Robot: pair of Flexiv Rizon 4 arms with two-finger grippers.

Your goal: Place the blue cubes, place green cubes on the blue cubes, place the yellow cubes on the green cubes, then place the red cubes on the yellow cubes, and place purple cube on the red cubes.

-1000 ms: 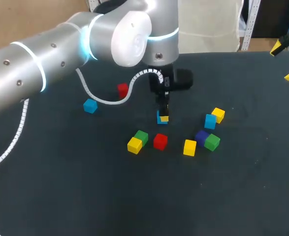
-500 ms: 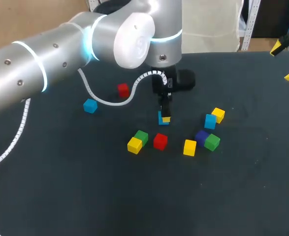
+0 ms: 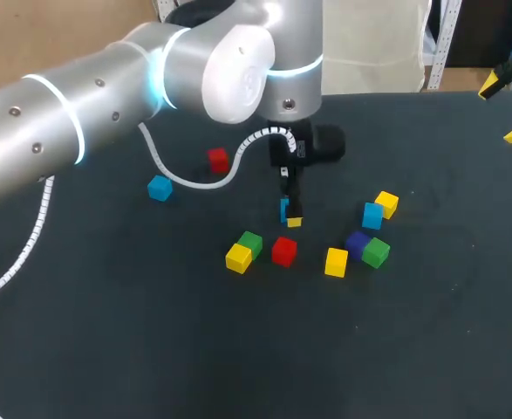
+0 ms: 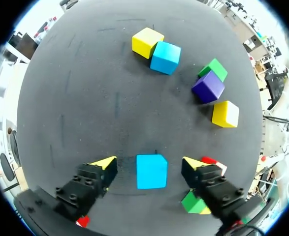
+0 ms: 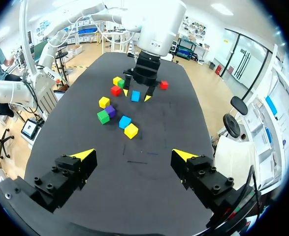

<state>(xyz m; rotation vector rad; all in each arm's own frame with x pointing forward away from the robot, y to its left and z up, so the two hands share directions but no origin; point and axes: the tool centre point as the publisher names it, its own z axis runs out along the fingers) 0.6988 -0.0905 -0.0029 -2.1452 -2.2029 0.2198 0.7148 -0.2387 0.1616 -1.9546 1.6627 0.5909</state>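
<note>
The left gripper hangs just above the middle of the frame in the head view, pointing straight down at a blue cube. In the left wrist view its fingers are spread wide with that cube on the table between them, a clear gap on each side, so nothing is gripped. The right gripper waits at the upper right edge of the frame, also spread and holding nothing.

No stack exists yet, and every cube lies singly, so the step in hand is judged to be the first one, handling the blue cubes. A second blue cube sits well apart at centre left and a third blue cube lies at centre right, touching a yellow cube.

To take this cube well, the fingers should stay square to two opposite faces and come down far enough for the tips to meet the sides. They should then close evenly, so the cube does not twist. A red cube and a green cube lie near, just below centre, so the lift should go straight up before any sideways travel
</note>
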